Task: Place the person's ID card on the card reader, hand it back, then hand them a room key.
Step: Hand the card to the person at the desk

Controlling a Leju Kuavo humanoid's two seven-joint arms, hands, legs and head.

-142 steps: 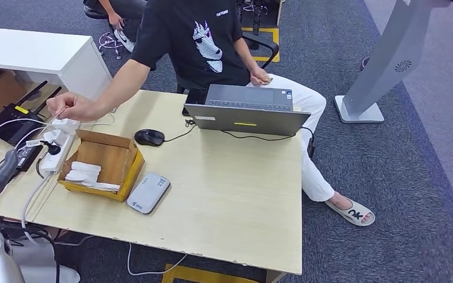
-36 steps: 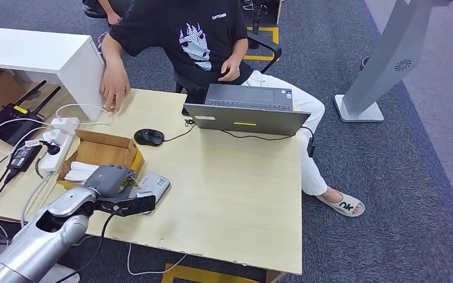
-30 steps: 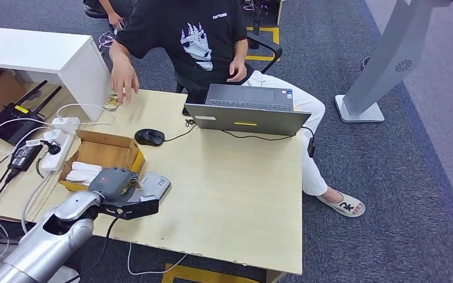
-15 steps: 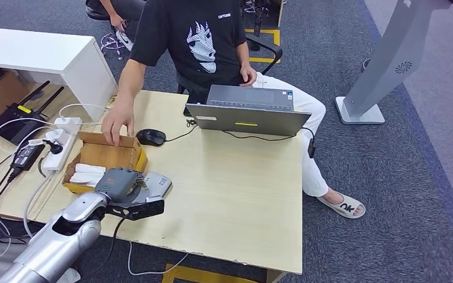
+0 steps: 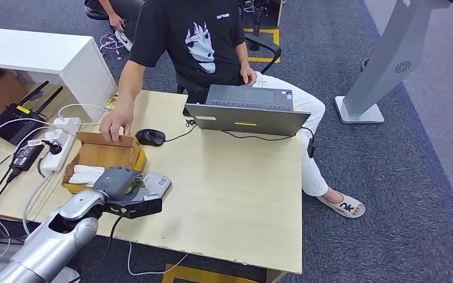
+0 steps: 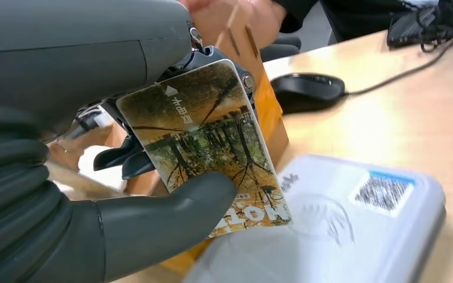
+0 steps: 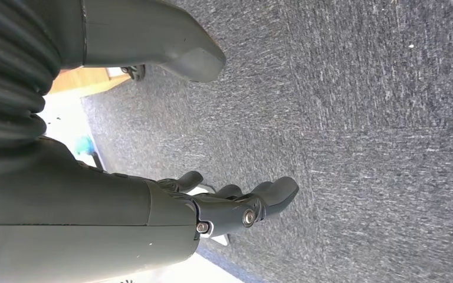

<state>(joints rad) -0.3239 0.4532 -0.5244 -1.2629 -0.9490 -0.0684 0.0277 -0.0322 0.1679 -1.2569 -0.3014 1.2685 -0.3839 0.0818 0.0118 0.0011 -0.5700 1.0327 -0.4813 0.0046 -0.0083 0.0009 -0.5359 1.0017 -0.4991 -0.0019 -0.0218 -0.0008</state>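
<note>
Card (image 6: 206,141) printed with a yellow-brown tree scene, a small white arrow and white characters too small to read near one corner, large pale letters half hidden behind the thumb at the other end. Pinched in the left hand (image 6: 103,177), thumb pressed across the printed face, darker fingers (image 6: 115,159) behind it, held tilted on edge with its lower corner just above the card reader (image 6: 354,236). Grey reader flat on the table (image 5: 236,194), carrying a blue-topped label with a QR-style code, an embossed wave mark and a small dark logo, none of it legible. From the head view, left hand (image 5: 118,184) over the reader's near-left end (image 5: 156,183), close to the table's front edge. Cardboard box (image 5: 103,156) touching or just beside the reader on its left, white items inside. A person's hand (image 5: 115,125) resting on the box's far rim, black mouse (image 5: 150,137) just beside it, laptop (image 5: 248,112) farther back. Power strip (image 5: 59,141) and cables left of the box. Wide bare tabletop to the right of the reader, up to the far right edge. Right hand (image 7: 212,206) hanging over grey carpet, fingers loosely apart, holding nothing.
</note>
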